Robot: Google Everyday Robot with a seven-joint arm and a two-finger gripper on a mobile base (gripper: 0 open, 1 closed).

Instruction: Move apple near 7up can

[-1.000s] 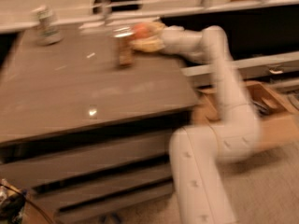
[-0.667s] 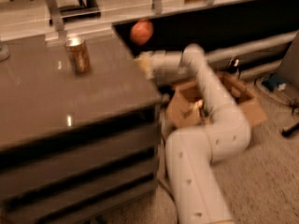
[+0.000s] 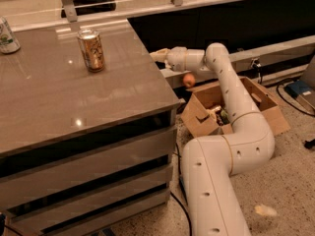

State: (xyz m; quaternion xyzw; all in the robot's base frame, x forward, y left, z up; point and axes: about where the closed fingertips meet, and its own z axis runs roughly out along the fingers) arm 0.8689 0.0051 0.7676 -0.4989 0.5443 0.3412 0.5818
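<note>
My gripper (image 3: 158, 55): just off the right edge of the table (image 3: 59, 107), holding nothing; open or closed, I cannot tell.
Apple (image 3: 189, 80): off the table, below my arm, seemingly above the cardboard box (image 3: 199, 117).
7up can (image 3: 7, 36): far-left of the table.

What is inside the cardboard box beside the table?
Small yellowish and green items I can't identify; the arm hides the rest of the cardboard box. The gripper is past the table edge, apple just below it.
</note>
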